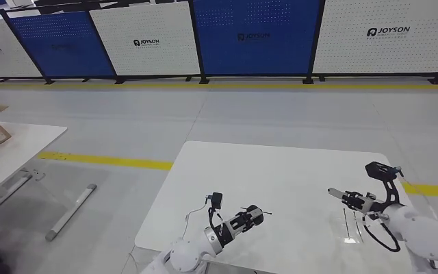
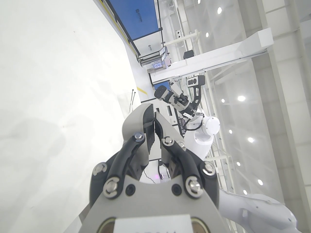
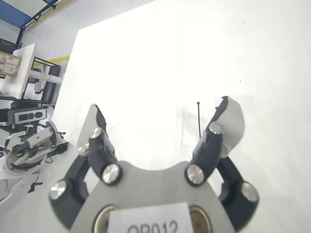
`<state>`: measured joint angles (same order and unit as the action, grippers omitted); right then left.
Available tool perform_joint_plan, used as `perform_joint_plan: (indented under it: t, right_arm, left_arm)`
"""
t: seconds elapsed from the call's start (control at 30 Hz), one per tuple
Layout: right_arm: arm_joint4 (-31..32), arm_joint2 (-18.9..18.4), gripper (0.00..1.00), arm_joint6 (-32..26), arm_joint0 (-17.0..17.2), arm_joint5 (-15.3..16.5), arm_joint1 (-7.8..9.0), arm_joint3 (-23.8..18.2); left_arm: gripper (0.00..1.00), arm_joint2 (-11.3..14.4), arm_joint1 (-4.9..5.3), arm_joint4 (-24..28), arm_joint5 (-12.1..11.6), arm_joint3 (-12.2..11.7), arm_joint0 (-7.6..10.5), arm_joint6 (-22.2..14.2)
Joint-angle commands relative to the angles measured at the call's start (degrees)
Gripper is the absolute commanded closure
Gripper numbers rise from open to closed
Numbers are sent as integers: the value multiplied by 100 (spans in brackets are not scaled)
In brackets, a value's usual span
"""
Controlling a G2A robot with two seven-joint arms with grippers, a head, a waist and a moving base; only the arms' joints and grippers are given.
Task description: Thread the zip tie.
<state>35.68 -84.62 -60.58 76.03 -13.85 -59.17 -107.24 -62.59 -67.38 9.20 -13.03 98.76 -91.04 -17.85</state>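
Observation:
Two thin black zip ties [image 1: 345, 222] lie side by side on the white table [image 1: 274, 171], near its right edge. One zip tie [image 3: 198, 120] shows between the right fingers, and the ties [image 2: 133, 98] appear far off in the left wrist view. My right gripper [image 3: 160, 103] is open and hovers well above and beside them, also seen from above [image 1: 333, 193]. My left gripper [image 2: 153, 112] is shut, pads pressed together, over the table's front-left part [image 1: 256, 214]. A thin dark line crosses its tip from above; I cannot tell what it is.
The ties rest on a faint clear sheet [image 1: 350, 229]. Another white table [image 1: 20, 140] stands to the left across the floor. Blue and white panel walls [image 1: 253, 34] line the back. Much bare table surface lies between the two arms.

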Motion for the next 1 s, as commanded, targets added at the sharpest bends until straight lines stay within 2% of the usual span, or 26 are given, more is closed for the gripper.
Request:
perform_joint_plan:
  t: [0.0,0.37,0.43,0.57,0.73,0.97]
  right_arm:
    - [0,0,0,0,0,0,0,0]
    - [0,0,0,0,0,0,0,0]
    - [126,50,0,40,29,141,8,-2]
    - [687,115,0,-366,-27,302,62,-78]
    - [906,89,0,-1038,-235,509,117,65]
    - [901,82,0,-1099,-292,546,124,91]
  left_arm:
    - [100,0,0,0,0,0,0,0]
    - [100,0,0,0,0,0,0,0]
    - [100,0,0,0,0,0,0,0]
    - [100,0,0,0,0,0,0,0]
    - [100,0,0,0,0,0,0,0]
    - [100,0,0,0,0,0,0,0]
